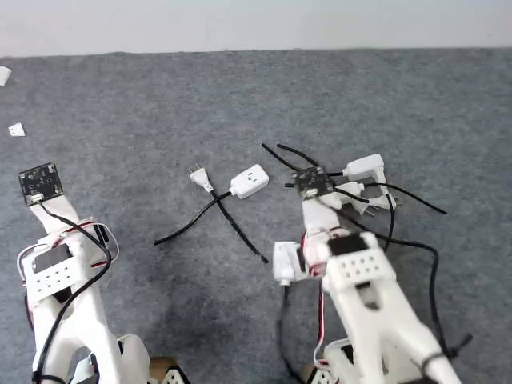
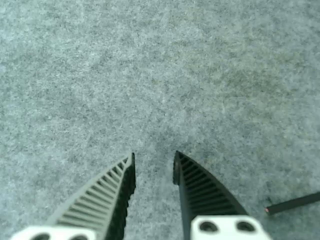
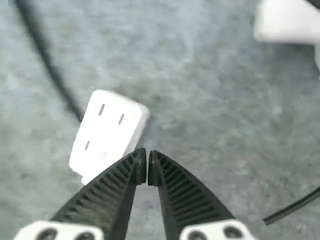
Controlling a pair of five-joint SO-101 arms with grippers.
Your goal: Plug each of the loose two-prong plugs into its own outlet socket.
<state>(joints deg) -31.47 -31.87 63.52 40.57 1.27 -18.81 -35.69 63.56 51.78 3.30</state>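
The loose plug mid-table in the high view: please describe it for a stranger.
On the grey mat, look between the left arm and right arm, where two black cables cross. The plug ends one cable; beside the bigger, square white socket block, it is the small piece with two bare prongs.

the right gripper (image 3: 147,162) has its dark ribbed fingers (image 3: 112,192) drawn together, tips all but touching, with nothing between them. the tips sit just beside one edge of a white outlet socket (image 3: 107,132), which lies slots-up on the grey carpet (image 3: 210,90). a black cord (image 3: 47,62) runs up to the socket's side. well apart from the socket lie another white piece (image 3: 287,22) and a second cord (image 3: 295,207).
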